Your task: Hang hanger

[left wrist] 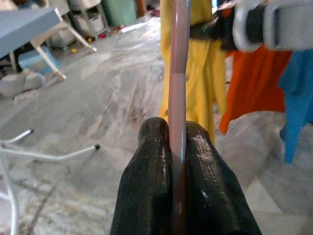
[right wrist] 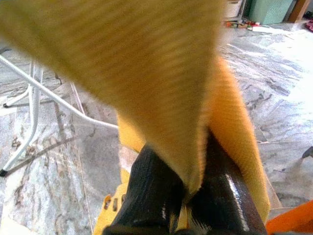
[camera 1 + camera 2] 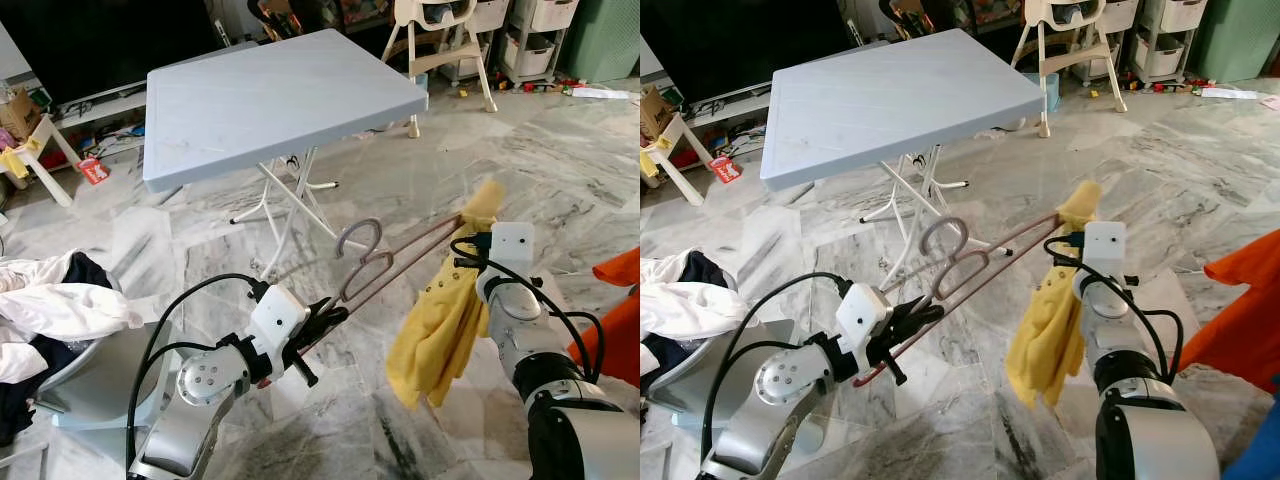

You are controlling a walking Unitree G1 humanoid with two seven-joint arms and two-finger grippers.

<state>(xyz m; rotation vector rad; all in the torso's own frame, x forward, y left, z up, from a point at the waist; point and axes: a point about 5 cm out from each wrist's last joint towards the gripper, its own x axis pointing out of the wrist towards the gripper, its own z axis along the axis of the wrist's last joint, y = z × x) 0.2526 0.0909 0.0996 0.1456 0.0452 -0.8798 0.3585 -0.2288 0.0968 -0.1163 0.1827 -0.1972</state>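
A heap of white and dark laundry [image 3: 45,310] lies at the far left on the marble floor [image 3: 560,170], spilling over a grey basket [image 3: 95,385]. Behind it a pale blue folding counter [image 3: 270,95] stands on thin white legs, its top bare. Farther back there is a white high chair [image 3: 440,40] and storage drawers [image 3: 540,30].

The left gripper [image 3: 325,318] reaches forward and up from a bent silver arm, low in the left eye view. Its black fingers [image 1: 151,191] are closed tight on one rod of the pinkish hanger [image 3: 385,262], the rod running up between them in the left wrist view. The hanger is held in the air above the floor, in front of the counter's legs, tilted, its hook [image 3: 358,236] uppermost and pointing toward the counter.

The hanger's far end runs into a yellow garment [image 3: 445,310], which hangs from it well clear of the floor. The right gripper [image 2: 193,188] comes in from the right with its forearm raised, fingers [image 2: 151,196] pinched shut on the yellow cloth near its top. Orange fabric [image 3: 615,310] hangs at the right edge.
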